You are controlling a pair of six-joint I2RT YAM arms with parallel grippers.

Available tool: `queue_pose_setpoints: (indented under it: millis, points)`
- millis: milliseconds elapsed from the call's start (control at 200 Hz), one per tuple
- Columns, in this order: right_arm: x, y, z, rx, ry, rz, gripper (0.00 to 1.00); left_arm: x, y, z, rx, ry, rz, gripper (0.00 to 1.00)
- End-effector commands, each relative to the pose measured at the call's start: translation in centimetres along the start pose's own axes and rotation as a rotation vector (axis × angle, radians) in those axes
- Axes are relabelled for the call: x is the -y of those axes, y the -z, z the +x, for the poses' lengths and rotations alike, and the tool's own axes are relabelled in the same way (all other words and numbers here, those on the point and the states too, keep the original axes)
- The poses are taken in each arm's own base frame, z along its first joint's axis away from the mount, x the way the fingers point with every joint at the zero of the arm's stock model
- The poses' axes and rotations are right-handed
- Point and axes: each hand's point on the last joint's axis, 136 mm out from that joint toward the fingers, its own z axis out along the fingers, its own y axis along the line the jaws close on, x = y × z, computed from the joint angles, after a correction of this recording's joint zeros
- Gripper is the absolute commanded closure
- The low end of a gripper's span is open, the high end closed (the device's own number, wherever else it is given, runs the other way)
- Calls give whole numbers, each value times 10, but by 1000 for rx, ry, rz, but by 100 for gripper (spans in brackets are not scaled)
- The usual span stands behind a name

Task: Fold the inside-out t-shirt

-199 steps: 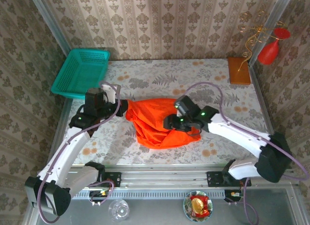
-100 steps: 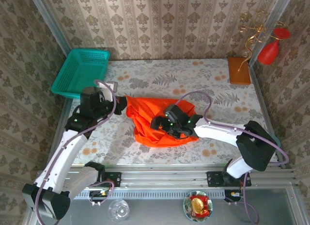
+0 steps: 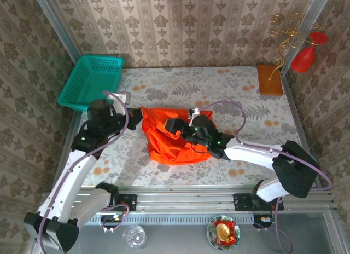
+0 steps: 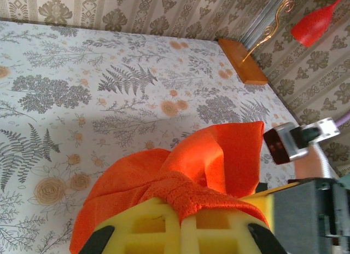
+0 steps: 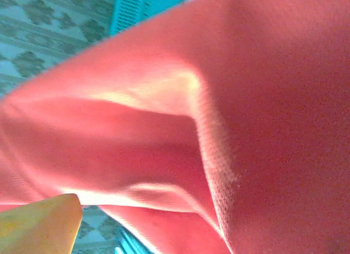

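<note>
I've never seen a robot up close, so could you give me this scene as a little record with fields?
Cloth: bright orange-red cloth t-shirt, hanging in wrinkly folds, centre
Left gripper: shut on the shirt's left edge
Right gripper: by the hanging cloth, jaws unclear
Far left: teal plastic mesh basket
Far right: flat brown-orange block, glossy red vase

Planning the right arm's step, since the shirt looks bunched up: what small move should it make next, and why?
Probably close the open right gripper on the fold of the crumpled orange-red cloth t-shirt just before it. The left gripper pinches the shirt's left edge, and the cloth hangs from it above the floral-patterned table, so a second hold would let the arms spread it.
</note>
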Motion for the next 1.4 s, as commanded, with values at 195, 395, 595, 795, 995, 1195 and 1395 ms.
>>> queue_pose_setpoints:
  millis: [195,395,595,795,995,1195,1395]
  points:
    - [-75,51,-44,168,119,-172,53,5,3,-19,77,-13,23,100]
    - [-139,87,-73,221,289,-233,94,7,6,-31,108,-34,19,100]
    - [-223,136,-110,286,490,-279,100,7,9,-41,150,-39,22,100]
    - [-283,175,-125,314,578,-382,100,7,24,-67,218,-56,11,100]
    - [-275,177,-131,332,549,-329,100,8,69,-126,312,-146,-37,100]
    - [-219,112,-113,185,351,-187,100,56,153,-223,534,-289,-14,100]
    - [-207,96,-110,115,374,-104,100,97,155,-244,586,-264,277,100]
